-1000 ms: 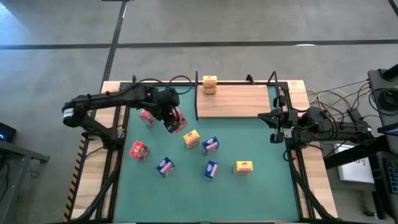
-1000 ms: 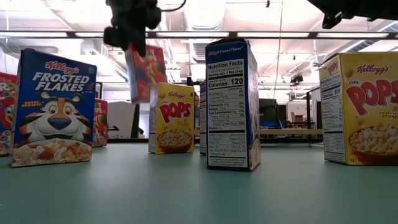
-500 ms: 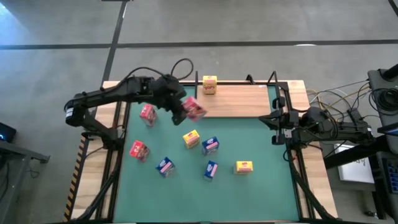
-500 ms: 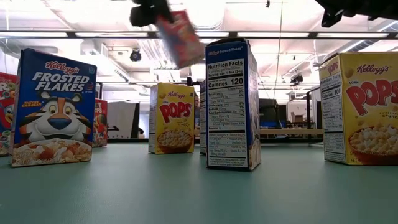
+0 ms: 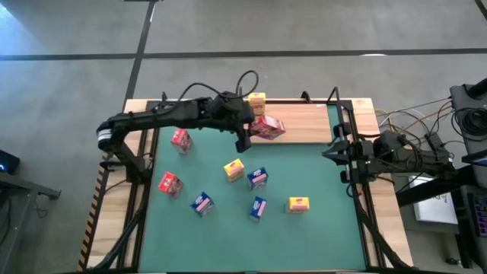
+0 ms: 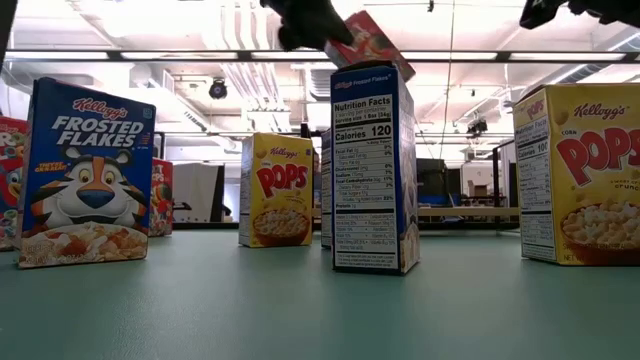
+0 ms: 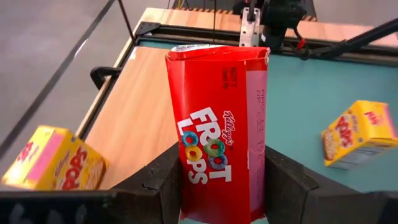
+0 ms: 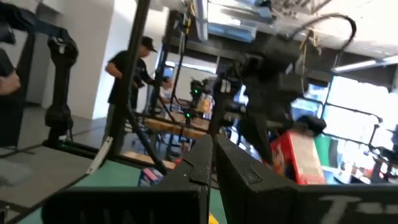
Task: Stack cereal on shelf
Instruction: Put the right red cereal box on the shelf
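Note:
My left gripper (image 5: pixel 248 131) is shut on a red Froot Loops cereal box (image 5: pixel 268 128) and hovers over the near left part of the shelf (image 5: pixel 300 122), a light-wood board at the table's far side. One yellow cereal box (image 5: pixel 257 103) stands on the shelf's far left corner. More cereal boxes stand on the green mat: red (image 5: pixel 180 140), yellow (image 5: pixel 233 170), blue (image 5: pixel 257 177). My right gripper (image 5: pixel 335 152) waits shut at the mat's right edge, its fingers (image 8: pixel 211 163) together. My left gripper pinches the red box between its two fingers (image 7: pixel 163 182), one on each broad face (image 7: pixel 256 177), at the end nearest the wrist. The fingers come from the table's left, slanting down. The box sticks out ahead of them, a narrow face up, tilted, clear of the board.
Thin black posts (image 5: pixel 334 94) rise at the shelf's corners. On the mat stand two red boxes (image 5: pixel 170 183), three blue boxes (image 5: pixel 202 203) (image 5: pixel 258 208) and two yellow ones (image 5: pixel 298 204). Bare wood (image 7: pixel 140 118) lies ahead of the held box. A person (image 8: pixel 130 68) stands in the room.
My left gripper has carried the red box up and toward the table's far right, from above the mat to over the shelf. The wrist has rolled and tipped upward, so the box, which hung below the fingers, now points out toward the right. The grip has stayed shut.

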Controlling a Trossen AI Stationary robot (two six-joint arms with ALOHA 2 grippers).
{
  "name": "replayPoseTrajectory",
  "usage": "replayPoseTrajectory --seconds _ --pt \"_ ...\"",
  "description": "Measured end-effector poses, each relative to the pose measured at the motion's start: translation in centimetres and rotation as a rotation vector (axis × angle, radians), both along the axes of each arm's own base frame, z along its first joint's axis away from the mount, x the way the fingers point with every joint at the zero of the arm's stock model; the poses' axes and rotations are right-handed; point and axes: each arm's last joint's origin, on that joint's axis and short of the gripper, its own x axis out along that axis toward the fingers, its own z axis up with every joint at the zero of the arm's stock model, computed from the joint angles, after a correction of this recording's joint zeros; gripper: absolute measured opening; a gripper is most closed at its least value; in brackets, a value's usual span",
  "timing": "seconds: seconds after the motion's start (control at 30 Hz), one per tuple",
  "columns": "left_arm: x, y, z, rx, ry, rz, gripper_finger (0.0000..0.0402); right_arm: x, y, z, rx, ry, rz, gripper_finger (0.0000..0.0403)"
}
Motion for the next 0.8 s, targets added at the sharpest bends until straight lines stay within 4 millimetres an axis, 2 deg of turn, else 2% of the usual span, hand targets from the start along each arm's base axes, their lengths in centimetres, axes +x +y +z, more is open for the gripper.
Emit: replayPoseTrajectory --seconds 0.27,0.8 --pt "1.8 1.3 -1.7 0.037 -0.001 -0.001 0.0155 -1.1 0.1 -0.5 -0.014 -0.055 0.020 0.0011" --pt "3.2 2.5 -2.7 0.075 -0.047 0.004 0.0155 -2.0 0.2 -0.8 -0.013 -0.098 0.022 0.0011"
